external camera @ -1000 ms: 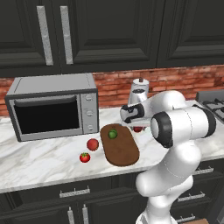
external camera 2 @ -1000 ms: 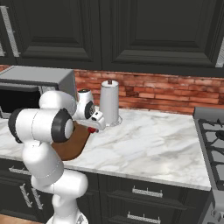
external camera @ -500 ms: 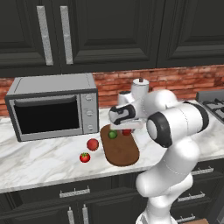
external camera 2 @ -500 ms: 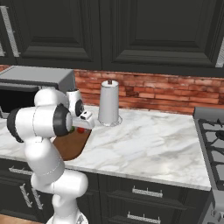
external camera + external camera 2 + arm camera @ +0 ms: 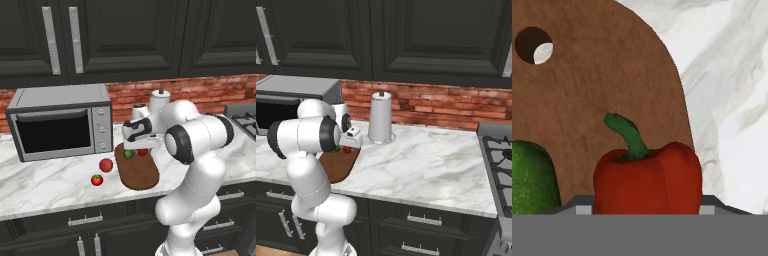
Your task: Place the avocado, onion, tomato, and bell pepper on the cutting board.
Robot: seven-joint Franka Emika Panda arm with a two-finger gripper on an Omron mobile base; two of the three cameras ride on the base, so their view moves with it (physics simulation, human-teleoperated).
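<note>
The gripper is hanging over the far end of the cutting board, and its jaws are clamped on the red bell pepper, whose lower half is being cut off at the bottom of the hand view; only its shoulders and bent green stem are showing there, and the fingertips themselves are hard to make out behind it. In the left base view the pepper is appearing as a small red patch under the hand, partly covered by it. The avocado is lying on the board just beside the pepper, and in the hand view it is being cropped by the left edge. The board's hanging hole is showing at the far end. Two red items are sitting on the marble counter left of the board: a plain round one near its edge and a tomato with a green top closer to the counter front. In the right base view the arm is hiding only the left part of the board.
</note>
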